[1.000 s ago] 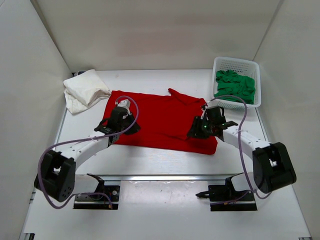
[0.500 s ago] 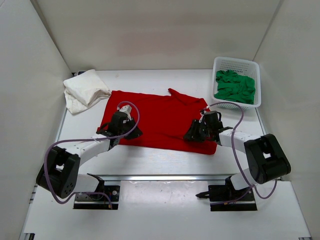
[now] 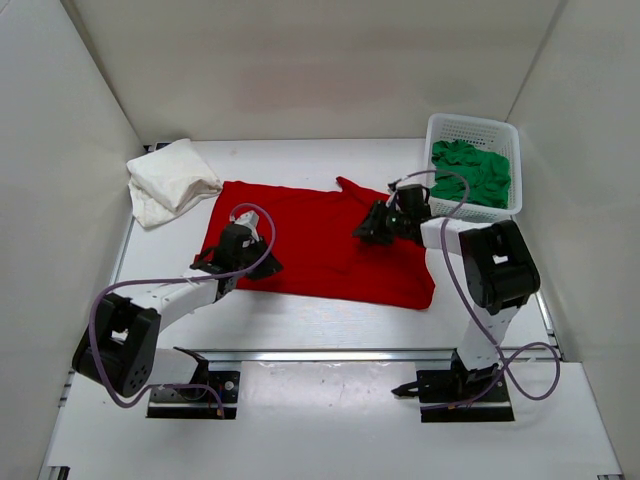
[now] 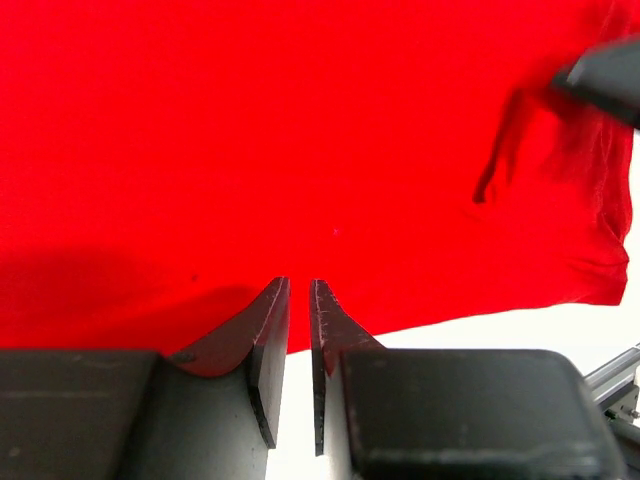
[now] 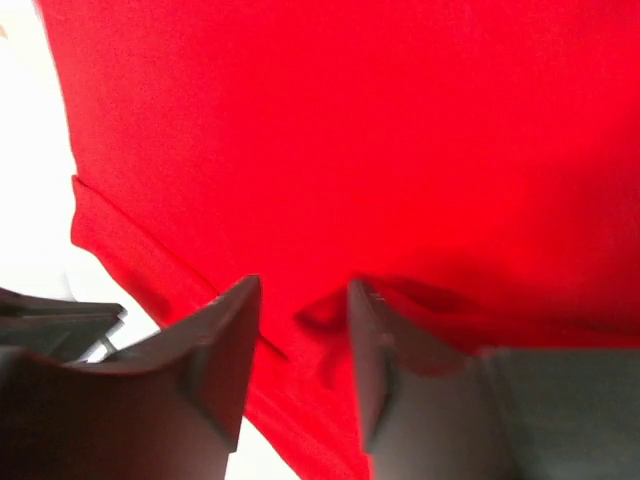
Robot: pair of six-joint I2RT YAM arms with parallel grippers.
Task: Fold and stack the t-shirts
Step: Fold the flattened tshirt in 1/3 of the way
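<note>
Flat mid-table: red t-shirt. L gripper, nearly closed, pinches its near-left hem. R gripper over its far-right part, gap narrow w/ cloth ridge between; can't tell if gripped. Off-white t-shirt far left; green t-shirt in basket, far right.

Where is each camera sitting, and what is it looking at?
Top external: above and behind the arms, looking down at the table; shows the left gripper and right gripper over the red t-shirt.
Left wrist: on the left wrist, looking along its nearly closed fingers at red cloth.
Right wrist: on the right wrist, looking past its parted fingers at red cloth.
Shared: all three see the red t-shirt.
</note>
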